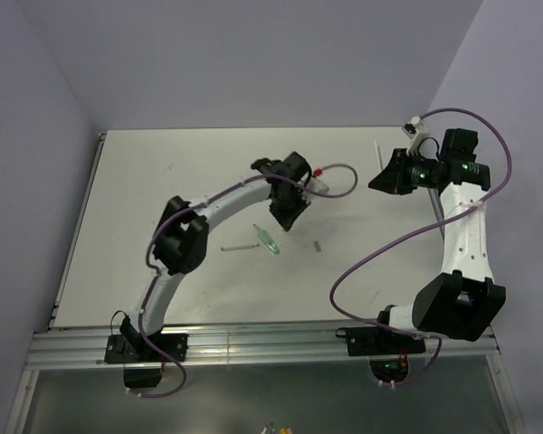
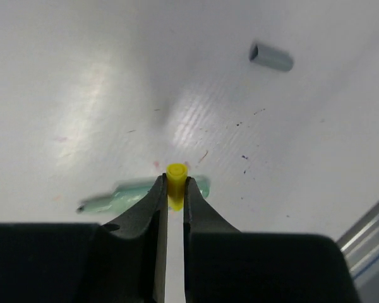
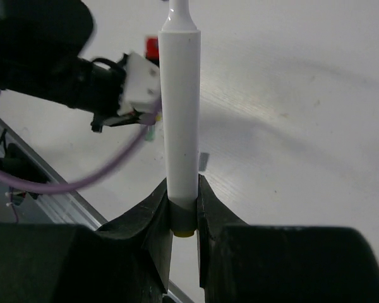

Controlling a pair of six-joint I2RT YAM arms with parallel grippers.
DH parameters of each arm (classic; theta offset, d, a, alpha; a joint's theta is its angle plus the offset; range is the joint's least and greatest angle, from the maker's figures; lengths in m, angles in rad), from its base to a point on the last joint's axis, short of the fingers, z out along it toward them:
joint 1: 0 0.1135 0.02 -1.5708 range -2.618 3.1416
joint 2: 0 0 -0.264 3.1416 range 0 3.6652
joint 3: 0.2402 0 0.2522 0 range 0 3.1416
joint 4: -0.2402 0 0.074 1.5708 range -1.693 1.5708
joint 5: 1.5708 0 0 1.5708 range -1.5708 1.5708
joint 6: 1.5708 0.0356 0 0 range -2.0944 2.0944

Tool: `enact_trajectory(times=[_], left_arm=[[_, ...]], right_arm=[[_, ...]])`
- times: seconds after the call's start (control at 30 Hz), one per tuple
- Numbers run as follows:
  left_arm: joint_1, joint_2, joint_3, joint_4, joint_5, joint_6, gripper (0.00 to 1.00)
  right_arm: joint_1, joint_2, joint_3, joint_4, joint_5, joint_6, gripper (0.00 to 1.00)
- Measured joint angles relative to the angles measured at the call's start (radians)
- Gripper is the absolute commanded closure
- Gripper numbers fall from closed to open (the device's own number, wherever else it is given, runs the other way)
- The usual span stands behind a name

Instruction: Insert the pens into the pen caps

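Two halves look readied for joining: left fingers [image 2: 155, 203] pinch the yellow cap [image 2: 176, 174], mouth seemingly outward, above the green pen [image 2: 129, 194] lying on the surface [image 2: 76, 95]; right fingers [image 3: 154, 211] clamp the white pen [image 3: 180, 101] by its tail, tip free, far right.

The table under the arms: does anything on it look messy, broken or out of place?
Nothing broken or spilled. The table has small dark specks and faint pink smudges, perhaps ink, in the left wrist view. The green pen and grey cap lie loose at different angles.
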Motion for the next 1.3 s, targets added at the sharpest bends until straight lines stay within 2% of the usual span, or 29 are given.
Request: enact_trajectory(times=[0.13, 0.3, 0.43, 0.57, 0.7, 0.87, 1.3], left_arm=[[0.104, -0.201, -0.021, 0.108, 0.076, -0.117, 1.0], [0.311, -0.506, -0.038, 0.329, 0.206, -0.262, 1.0], [0.436, -0.75, -0.184, 0.598, 0.277, -0.42, 1.0], [0.454, -0.911, -0.353, 0.835, 0.288, -0.597, 1.0], [0.448, -0.924, -0.442, 1.02, 0.306, -0.743, 1.0], [0.448, -0.887, -0.515, 1.106, 0.316, -0.867, 1.0], [0.445, -0.879, -0.626, 1.323, 0.391, -1.066, 1.0]], right_arm=[[0.075, 0.017, 0.057, 0.078, -0.034, 0.089, 1.0], [0.264, 0.023, 0.077, 0.289, -0.09, 0.264, 1.0], [0.414, 0.023, 0.07, 0.479, -0.125, 0.394, 1.0], [0.544, 0.023, 0.057, 0.593, -0.087, 0.465, 1.0], [0.648, 0.023, 0.039, 0.65, -0.008, 0.51, 1.0], [0.743, 0.024, 0.038, 0.669, 0.048, 0.52, 1.0], [0.789, 0.024, 0.038, 0.669, 0.091, 0.515, 1.0]])
